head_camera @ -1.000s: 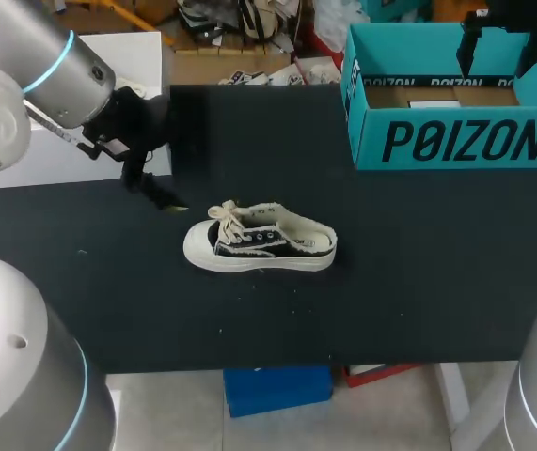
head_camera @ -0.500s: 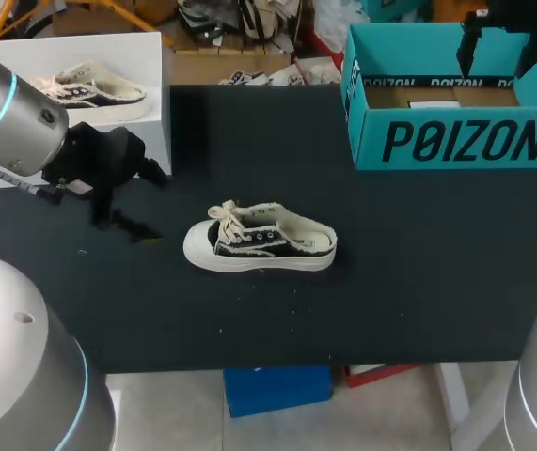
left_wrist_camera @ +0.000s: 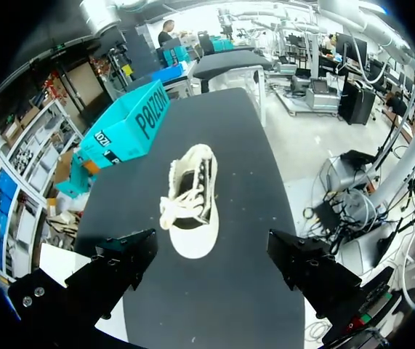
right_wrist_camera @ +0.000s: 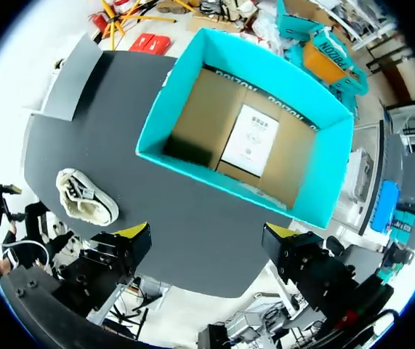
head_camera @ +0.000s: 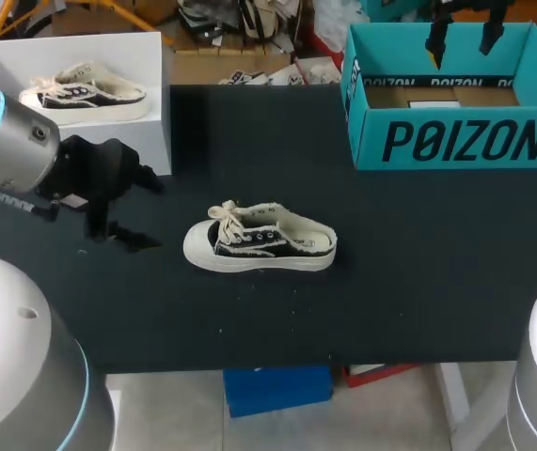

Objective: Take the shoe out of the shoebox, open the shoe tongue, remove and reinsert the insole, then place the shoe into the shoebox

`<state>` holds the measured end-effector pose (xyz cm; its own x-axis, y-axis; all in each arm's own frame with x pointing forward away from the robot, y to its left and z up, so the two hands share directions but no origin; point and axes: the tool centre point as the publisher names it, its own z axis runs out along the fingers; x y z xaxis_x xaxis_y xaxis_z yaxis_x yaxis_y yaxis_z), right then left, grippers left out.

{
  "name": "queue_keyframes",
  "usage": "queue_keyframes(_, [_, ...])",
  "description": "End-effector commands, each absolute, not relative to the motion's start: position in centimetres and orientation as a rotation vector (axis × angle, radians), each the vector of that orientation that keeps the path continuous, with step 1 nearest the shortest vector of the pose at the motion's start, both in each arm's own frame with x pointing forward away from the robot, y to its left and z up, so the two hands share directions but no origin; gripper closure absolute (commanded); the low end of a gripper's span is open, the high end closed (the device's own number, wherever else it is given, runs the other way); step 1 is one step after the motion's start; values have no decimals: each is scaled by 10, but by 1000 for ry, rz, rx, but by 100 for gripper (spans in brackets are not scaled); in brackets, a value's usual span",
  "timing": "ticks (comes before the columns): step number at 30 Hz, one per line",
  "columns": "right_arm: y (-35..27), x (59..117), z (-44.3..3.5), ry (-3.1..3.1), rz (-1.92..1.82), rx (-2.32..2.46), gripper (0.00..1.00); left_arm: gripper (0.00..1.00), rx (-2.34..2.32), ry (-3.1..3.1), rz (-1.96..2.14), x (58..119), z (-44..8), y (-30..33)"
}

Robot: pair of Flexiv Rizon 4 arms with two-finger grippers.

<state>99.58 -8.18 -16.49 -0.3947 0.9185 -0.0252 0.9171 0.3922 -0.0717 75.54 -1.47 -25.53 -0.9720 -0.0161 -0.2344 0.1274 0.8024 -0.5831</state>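
Observation:
A black canvas shoe (head_camera: pixel 260 238) with cream sole and laces stands on its sole mid-table, toe pointing left. The teal shoebox (head_camera: pixel 451 141) sits open at the back right, with only a paper card (right_wrist_camera: pixel 251 142) on its cardboard floor. My left gripper (head_camera: pixel 116 224) hovers open to the left of the shoe, apart from it. In the left wrist view the shoe (left_wrist_camera: pixel 191 203) lies ahead of the open left gripper (left_wrist_camera: pixel 211 243), toe nearest, with the shoebox (left_wrist_camera: pixel 123 131) beyond. My right gripper (head_camera: pixel 461 39) hangs open above the box's back wall. From the right gripper (right_wrist_camera: pixel 207 236), the shoebox (right_wrist_camera: pixel 185 109) and the shoe (right_wrist_camera: pixel 87 196) show below.
A white box (head_camera: pixel 155 122) holding another pale shoe (head_camera: pixel 82 92) stands at the back left, just behind my left gripper. The black tabletop (head_camera: pixel 418 263) spreads around the shoe and in front of the shoebox.
My left arm has drawn back to the left, away from the shoe, uncovering the white box. My right gripper has shifted left above the shoebox. The shoe has not moved.

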Motion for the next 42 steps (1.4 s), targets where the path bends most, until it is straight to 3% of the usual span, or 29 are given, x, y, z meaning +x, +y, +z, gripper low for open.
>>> queue_keyframes(1, [-71,948,-158,-3100,61,-461,0,0,89,2759,-919,754,-256,-14])
queue_keyframes(19, [-71,948,-158,-3100,61,-461,0,0,89,2759,-919,754,-256,-14])
queue_keyframes(26, [-58,912,-182,-3174,-286,-511,0,0,89,2759,-919,754,-256,-14])
queue_keyframes(42, [-3,865,-211,-3329,-610,-405,0,0,89,2759,-919,754,-256,-14])
